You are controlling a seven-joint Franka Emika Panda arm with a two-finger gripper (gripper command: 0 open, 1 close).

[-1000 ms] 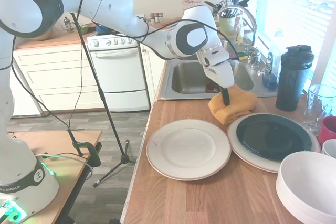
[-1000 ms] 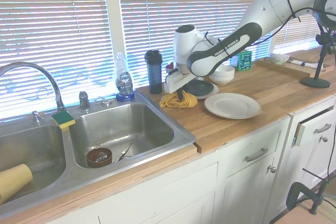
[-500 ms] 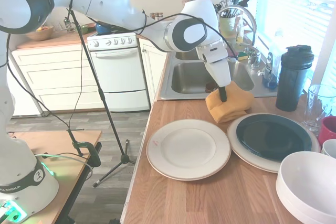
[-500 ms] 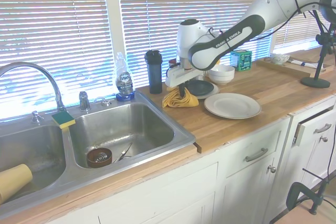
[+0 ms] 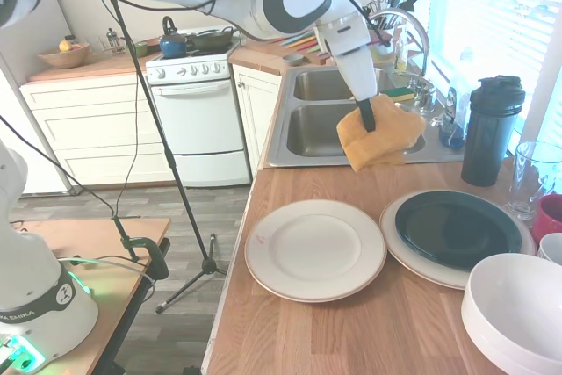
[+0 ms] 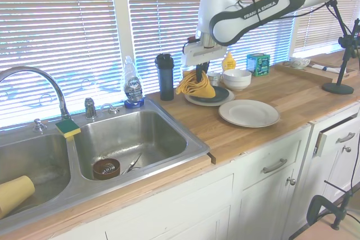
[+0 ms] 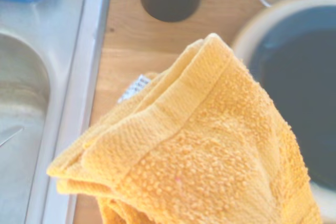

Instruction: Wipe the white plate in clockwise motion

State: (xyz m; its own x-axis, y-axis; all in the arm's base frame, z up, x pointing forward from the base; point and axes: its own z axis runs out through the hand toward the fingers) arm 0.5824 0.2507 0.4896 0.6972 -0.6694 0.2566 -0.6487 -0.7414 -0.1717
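On the wooden counter (image 5: 351, 322) beside the steel sink (image 6: 129, 139), the white plate (image 5: 315, 249) sits bare, touching the cream plate (image 5: 413, 261) that carries a black plate (image 5: 457, 227). Above them the gripper (image 5: 366, 117) pinches a folded yellow cloth (image 5: 378, 138) between its fingers. A second ago that cloth rested bunched on the counter next to the sink edge; now it hangs clear of the wood, lifted with the arm, which has risen almost straight up. Both plates and the white bowls (image 5: 518, 309) have not moved. Near the blinds stands a dark shaker bottle (image 5: 492, 129).
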